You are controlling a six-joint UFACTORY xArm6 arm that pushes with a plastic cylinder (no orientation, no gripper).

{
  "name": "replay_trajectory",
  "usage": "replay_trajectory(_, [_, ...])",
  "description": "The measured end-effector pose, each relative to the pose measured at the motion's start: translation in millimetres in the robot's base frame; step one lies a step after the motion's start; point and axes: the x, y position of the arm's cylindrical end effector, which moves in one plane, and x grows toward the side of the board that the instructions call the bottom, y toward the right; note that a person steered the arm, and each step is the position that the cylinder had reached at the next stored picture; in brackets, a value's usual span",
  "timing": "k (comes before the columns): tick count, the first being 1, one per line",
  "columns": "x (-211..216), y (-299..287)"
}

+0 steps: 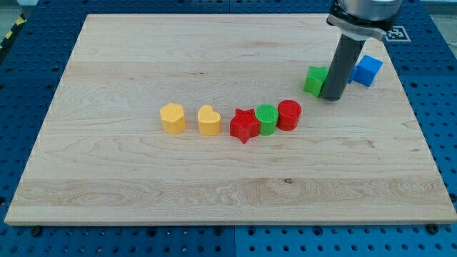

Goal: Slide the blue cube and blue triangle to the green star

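On the pale wooden board (143, 178), a ridged red star (244, 126), green cylinder (266, 118) and red cylinder (289, 114) touch in a row. Farther back, my tip (332, 97), bare and holding nothing, stands between a green block (314, 80), its shape unclear, and the blue cube (368, 70).

board (143, 64): pale wood, fine grain lines
rod (341, 64): dark grey
blue cube (368, 70): bright blue
green block (314, 80): green, shape partly hidden
red cylinder (289, 114): red
green cylinder (266, 118): green, ridged top
red star (244, 126): red
yellow heart (209, 121): yellow
yellow block (173, 118): yellow
surrounding table (28, 86): blue, dotted with holes
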Motion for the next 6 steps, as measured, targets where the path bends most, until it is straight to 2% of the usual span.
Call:
replay_trajectory(2, [-23.0,-48.6])
replay_trajectory(3, [-3.0,-9.1])
replay_trajectory(4, [20.9,72.3])
replay_trajectory(5, [16.9,161.0])
replay_trajectory(6, [1.6,174.7])
